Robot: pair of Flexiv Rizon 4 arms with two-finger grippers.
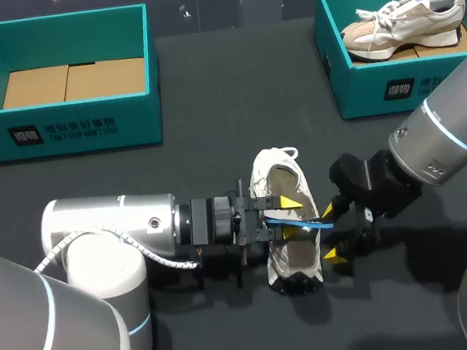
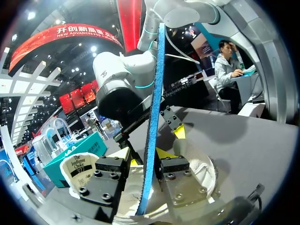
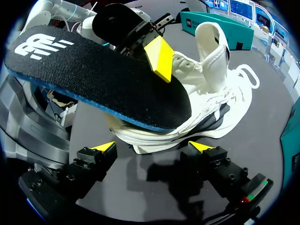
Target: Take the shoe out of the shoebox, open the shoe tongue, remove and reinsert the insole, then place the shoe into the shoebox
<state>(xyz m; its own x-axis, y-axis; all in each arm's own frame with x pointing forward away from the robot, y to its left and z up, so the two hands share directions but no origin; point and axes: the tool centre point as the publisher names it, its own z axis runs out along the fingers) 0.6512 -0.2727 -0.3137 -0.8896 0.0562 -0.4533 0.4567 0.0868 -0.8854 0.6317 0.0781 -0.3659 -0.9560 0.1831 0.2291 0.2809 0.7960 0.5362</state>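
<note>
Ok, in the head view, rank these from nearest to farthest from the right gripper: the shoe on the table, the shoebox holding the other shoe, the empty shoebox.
1. Shoe on the table, just beside the right gripper, mid-table.
2. Shoebox holding the other shoe, far right corner.
3. Empty shoebox, far left corner, across the table.

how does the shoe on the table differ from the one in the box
The table shoe sits out between the left hand and right hand; the boxed shoe sits inside the right teal box. The table shoe's tongue is pulled open and its insole stands above it, between the left hand's part-open fingers; the boxed shoe is laced, nothing holding it. Both are pale lace-up sneakers.
</note>
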